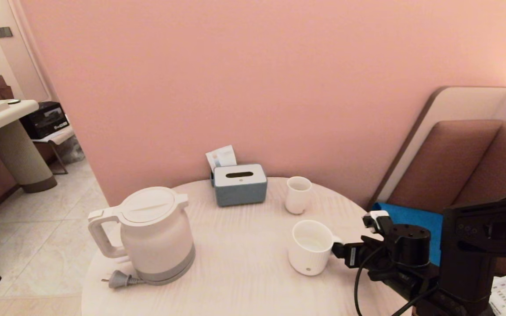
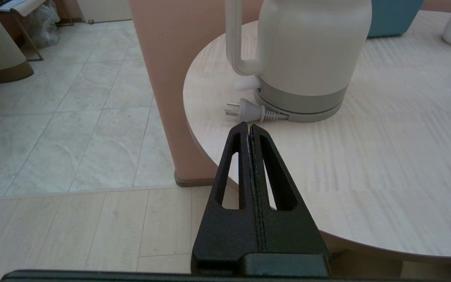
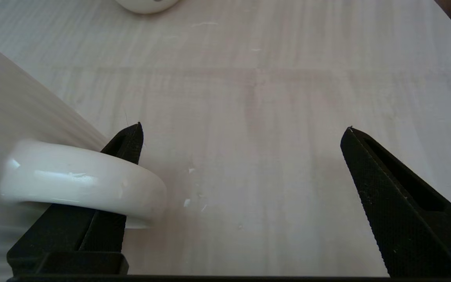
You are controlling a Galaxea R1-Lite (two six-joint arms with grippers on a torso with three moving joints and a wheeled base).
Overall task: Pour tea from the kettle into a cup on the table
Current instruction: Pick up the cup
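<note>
The white kettle (image 1: pixel 156 232) (image 2: pixel 307 47) stands on its grey base at the left of the round pale table (image 1: pixel 240 263), lid shut and handle pointing left. The ribbed white cup (image 1: pixel 310 248) stands upright right of centre, its dot mark facing me. My right gripper (image 1: pixel 340 252) (image 3: pixel 245 127) is open wide at the cup's right side. One finger (image 3: pixel 129 141) lies under the cup's handle (image 3: pixel 80 180); the other is well clear of it. My left gripper (image 2: pixel 248 126) is shut and empty, hovering at the table's near-left edge just short of the kettle's plug (image 2: pixel 249 111).
A grey-blue tissue box (image 1: pixel 240 184) sits at the back of the table. A smaller handleless white cup (image 1: pixel 298 194) stands behind the ribbed one. A brown seat with a blue cushion (image 1: pixel 411 219) is on the right, and tiled floor (image 2: pixel 73 117) on the left.
</note>
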